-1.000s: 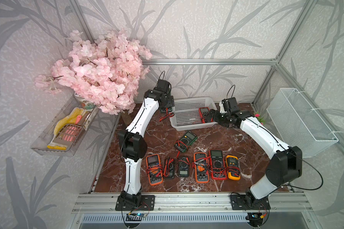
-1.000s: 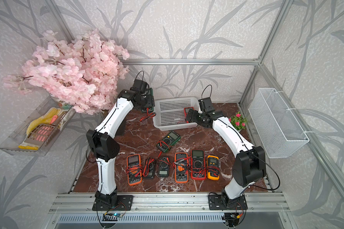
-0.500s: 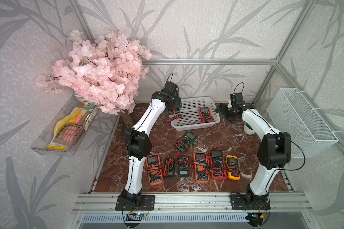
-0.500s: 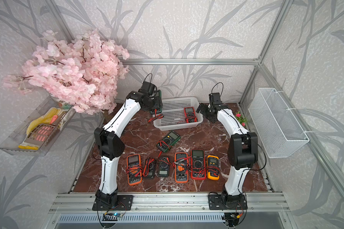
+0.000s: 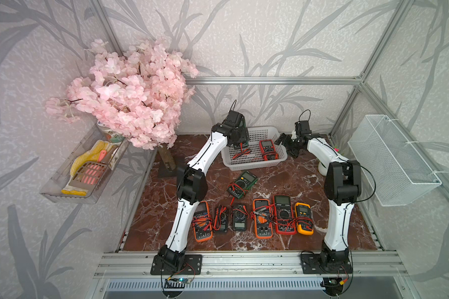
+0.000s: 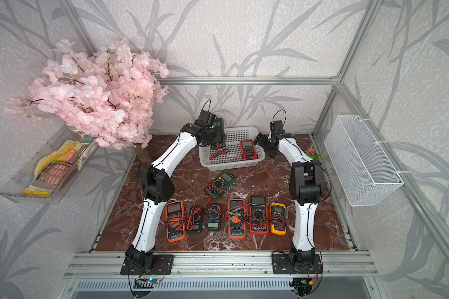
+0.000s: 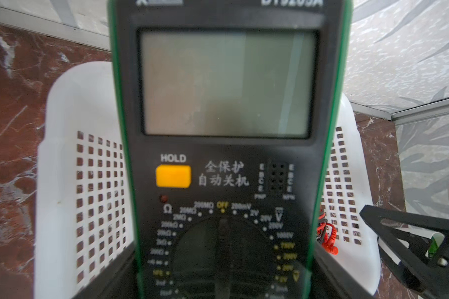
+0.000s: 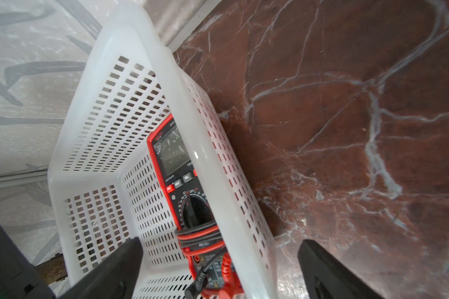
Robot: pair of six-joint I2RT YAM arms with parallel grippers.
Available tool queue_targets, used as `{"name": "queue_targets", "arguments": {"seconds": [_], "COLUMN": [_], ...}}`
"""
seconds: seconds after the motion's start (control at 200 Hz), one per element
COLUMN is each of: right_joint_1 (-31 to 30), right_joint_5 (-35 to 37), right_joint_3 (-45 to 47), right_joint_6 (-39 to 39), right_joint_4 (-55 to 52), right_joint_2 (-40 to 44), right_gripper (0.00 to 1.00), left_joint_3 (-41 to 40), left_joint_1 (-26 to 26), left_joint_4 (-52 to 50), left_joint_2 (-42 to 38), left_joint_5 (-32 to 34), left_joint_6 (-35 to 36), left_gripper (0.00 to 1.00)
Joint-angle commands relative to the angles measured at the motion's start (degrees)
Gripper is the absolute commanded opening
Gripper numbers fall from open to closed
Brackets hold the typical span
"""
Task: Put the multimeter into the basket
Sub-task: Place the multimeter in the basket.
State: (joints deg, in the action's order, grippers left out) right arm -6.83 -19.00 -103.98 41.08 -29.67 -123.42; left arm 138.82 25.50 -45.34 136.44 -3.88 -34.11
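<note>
Held steeply on end, screen end up, over the left end of the basket [image 5: 254,165]: green multimeter [image 7: 226,155], black face, blank grey screen, yellow HOLD key, dial at OFF. Lower end down inside; touching the floor or not, unclear. Basket white, rectangular, grid-holed walls and floor, flared rim, level at the rear middle. Inside, at the right end: red multimeter [image 5: 268,148], flat, face up, leads wound round it.

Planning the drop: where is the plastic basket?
In both top views the basket sits by the back wall, left gripper over its left end, right gripper beside its right end.
</note>
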Motion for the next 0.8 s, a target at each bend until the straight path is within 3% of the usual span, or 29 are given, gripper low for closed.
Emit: {"name": "queue_targets", "arguments": {"seconds": [0.0, 0.28, 0.475, 0.795], "right_joint_1": [-1.63, -4.24, -3.6, -1.7], "right_joint_5": [-2.65, -3.52, 2.02, 6.6], "right_joint_3": [-2.95, 0.32, 2.26, 9.5], "right_joint_6": [0.07, 0.14, -2.59, -5.91], "right_joint_4": [-0.15, 0.51, -2.56, -5.74], "right_joint_2": [-0.93, 0.71, 3.17, 14.38], "right_gripper": [0.99, 0.99, 0.99, 0.99], "left_joint_3": [4.75, 5.04, 5.05, 7.39], "left_joint_1": [0.82, 1.01, 1.11, 1.48], "left_joint_4": [3.28, 2.59, 2.23, 3.43], "left_joint_2": [2.32, 5.03, 6.5, 10.23], "left_joint_5": [-0.22, -0.34, -0.73, -1.3], "left_joint_6": [-0.74, -1.06, -0.7, 1.38], "left_gripper": [0.41, 0.42, 0.42, 0.43]}}
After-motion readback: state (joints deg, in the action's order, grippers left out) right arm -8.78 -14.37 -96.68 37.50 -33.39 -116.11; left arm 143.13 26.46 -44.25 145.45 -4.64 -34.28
